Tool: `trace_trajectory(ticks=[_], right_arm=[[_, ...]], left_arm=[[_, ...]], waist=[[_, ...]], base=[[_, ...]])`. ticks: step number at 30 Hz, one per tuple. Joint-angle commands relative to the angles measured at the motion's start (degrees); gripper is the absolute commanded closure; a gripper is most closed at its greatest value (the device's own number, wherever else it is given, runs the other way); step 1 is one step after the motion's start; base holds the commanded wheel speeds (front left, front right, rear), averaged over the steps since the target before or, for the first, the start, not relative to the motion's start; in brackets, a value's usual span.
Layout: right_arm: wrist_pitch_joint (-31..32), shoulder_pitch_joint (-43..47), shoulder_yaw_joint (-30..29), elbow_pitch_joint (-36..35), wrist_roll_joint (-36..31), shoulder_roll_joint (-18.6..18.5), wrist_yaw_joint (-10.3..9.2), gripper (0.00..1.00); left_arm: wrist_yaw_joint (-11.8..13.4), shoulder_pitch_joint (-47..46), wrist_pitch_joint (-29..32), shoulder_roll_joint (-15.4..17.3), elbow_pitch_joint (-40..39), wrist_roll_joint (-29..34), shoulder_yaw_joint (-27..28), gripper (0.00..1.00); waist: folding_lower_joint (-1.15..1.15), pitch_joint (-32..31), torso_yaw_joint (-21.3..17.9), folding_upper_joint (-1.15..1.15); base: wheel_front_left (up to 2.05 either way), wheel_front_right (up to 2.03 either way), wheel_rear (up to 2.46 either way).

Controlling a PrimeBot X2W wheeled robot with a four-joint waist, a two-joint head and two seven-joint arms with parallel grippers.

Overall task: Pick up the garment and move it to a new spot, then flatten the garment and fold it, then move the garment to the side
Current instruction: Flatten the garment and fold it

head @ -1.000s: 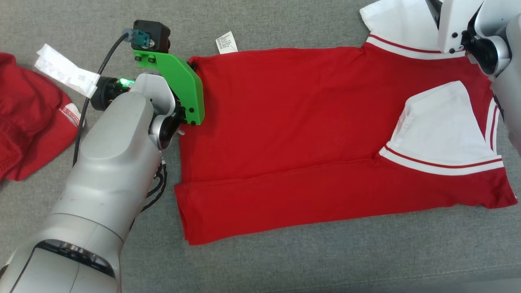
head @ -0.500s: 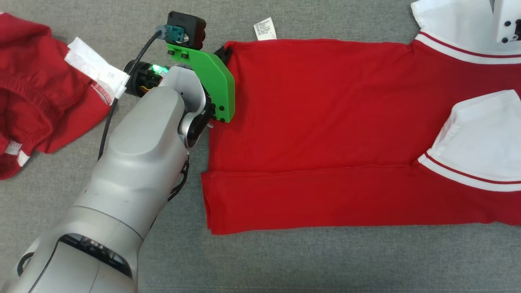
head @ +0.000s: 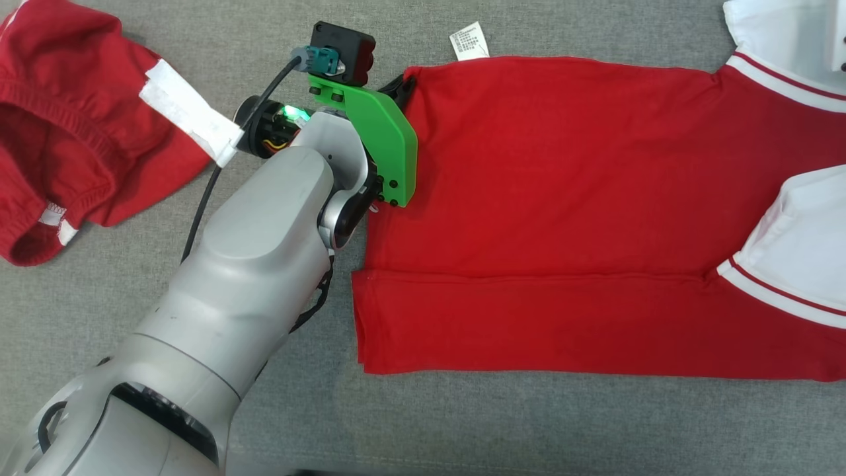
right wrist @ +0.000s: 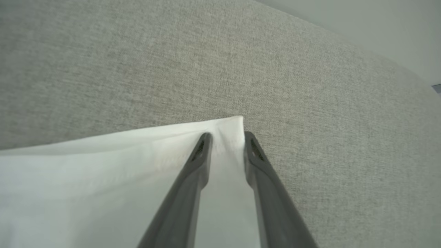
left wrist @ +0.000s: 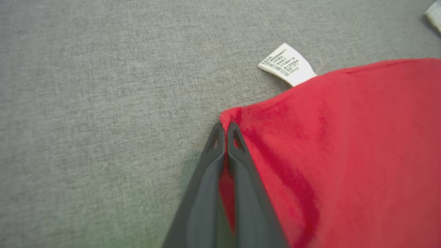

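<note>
The left gripper (left wrist: 225, 126) has its 2 long dark fingers pressed tight together on a corner of the red knit garment with white, red-striped sleeves (head: 562, 198). In the left wrist view a sliver of red cloth shows between the fingers. From the head view this is the garment's far left corner, just beside the green plastic bracket (head: 386, 139) on the left wrist, which carries a small black camera block (head: 344, 49). A small white printed care label (left wrist: 287, 63) sticks out of the garment's far edge near that corner and lies on the grey woven fabric surface (head: 462, 423).

The right gripper (right wrist: 227, 137) has its 2 fingers parted by a narrow gap, straddling the corner of a white sleeve (right wrist: 103, 179). Whether the tips touch the cloth I cannot tell.

The garment lies spread flat across the middle and right of the head view, its near long edge folded over in a band. Another white sleeve (head: 806, 231) is folded onto the red body. A crumpled red cloth with white trim (head: 79, 152) lies at the far left, well apart.
</note>
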Motion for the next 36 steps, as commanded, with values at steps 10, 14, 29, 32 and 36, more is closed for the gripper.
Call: trace_trajectory(ticks=[10, 14, 29, 32, 36], right_arm=[[-8.59, 2.20, -3.34, -1.27, 0.52, 0.93, -0.11, 1.00], [-12.16, 4.70, -3.74, -2.72, 2.59, 1.39, -0.11, 1.00], [-14.96, 23.60, 7.06, -15.40, 15.18, -2.52, -0.11, 1.00], [-14.47, 26.08, 9.40, -18.29, 16.64, -4.39, -0.11, 1.00], [-13.94, 29.21, 11.62, -21.31, 18.34, -6.59, -0.11, 1.00]], left_arm=[[2.05, -0.47, -8.86, 0.27, 3.90, 0.00, -1.11, 1.00], [1.26, 0.97, -12.73, 0.57, 5.72, 0.48, -1.08, 1.00], [-0.53, 12.56, -22.21, 3.36, 9.72, 2.68, -3.01, 1.00], [-0.02, 14.99, -22.65, 4.14, 8.21, 3.30, -1.80, 1.00], [0.90, 19.82, -22.58, 6.06, 1.72, 6.60, 0.99, 1.00]], waist=[[0.00, -2.58, -1.37, 0.00], [0.00, -5.43, -2.27, 0.00], [0.00, -19.17, -8.47, 0.00], [0.00, -20.55, -9.51, 0.00], [0.00, -21.72, -10.24, 0.00]], base=[[0.00, 0.00, 0.00], [0.00, 0.00, 0.00], [0.00, 0.00, 0.00], [0.00, 0.00, 0.00], [0.00, 0.00, 0.00]])
